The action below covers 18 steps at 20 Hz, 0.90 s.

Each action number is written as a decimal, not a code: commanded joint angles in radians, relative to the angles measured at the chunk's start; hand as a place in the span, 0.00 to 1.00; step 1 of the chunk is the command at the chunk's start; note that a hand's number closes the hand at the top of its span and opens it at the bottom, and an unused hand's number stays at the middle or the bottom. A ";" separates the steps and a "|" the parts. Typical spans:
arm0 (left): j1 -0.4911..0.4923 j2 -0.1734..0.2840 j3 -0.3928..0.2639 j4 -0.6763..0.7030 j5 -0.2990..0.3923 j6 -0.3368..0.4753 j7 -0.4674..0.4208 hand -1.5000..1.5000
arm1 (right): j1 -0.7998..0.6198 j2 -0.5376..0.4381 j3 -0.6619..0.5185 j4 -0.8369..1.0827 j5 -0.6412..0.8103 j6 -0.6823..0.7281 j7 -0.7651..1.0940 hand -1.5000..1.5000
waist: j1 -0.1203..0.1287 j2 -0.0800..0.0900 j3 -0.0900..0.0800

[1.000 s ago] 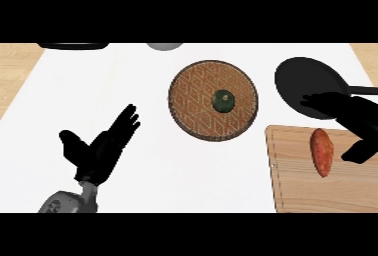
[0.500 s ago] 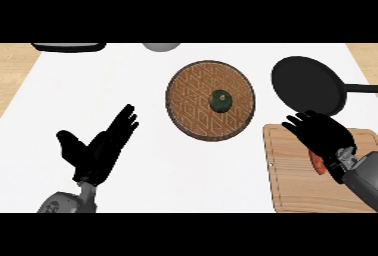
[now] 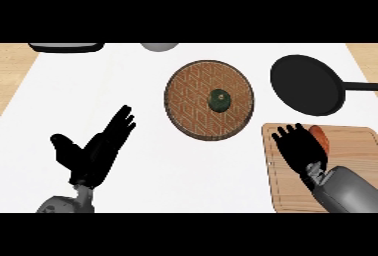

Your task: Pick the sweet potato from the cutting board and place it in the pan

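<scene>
Sweet potato [image 3: 320, 137] was mostly covered by right hand [image 3: 297, 148]; only an orange sliver showed at the fingers' right side. Whether the fingers touched it could not be told. Pan [image 3: 306, 83] handle ran off the right edge. Cutting board [image 3: 354, 150] was cut off at right. Dark object [image 3: 65, 47] and grey object [image 3: 159, 46] were clipped at top, unidentifiable.

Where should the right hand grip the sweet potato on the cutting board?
Probably across its middle, coming from above. The sweet potato lies flat and lengthwise on the cutting board, so the fingers can curl over its narrow width. The right hand covers its left side now.
</scene>
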 commanded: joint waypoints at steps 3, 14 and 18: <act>0.032 -0.019 0.020 -0.036 -0.022 -0.007 0.029 0.50 | 0.038 0.075 0.006 0.079 0.152 -0.072 0.014 0.00 | 0.004 0.001 0.001; 0.014 -0.087 0.041 -0.003 -0.077 -0.032 0.035 0.50 | 0.089 0.017 -0.089 0.099 0.317 -0.135 -0.120 0.00 | -0.002 0.001 0.000; 0.028 -0.109 0.017 0.011 -0.115 -0.046 0.008 0.50 | 0.060 0.046 -0.125 0.244 0.363 -0.241 -0.184 0.00 | 0.002 0.002 0.001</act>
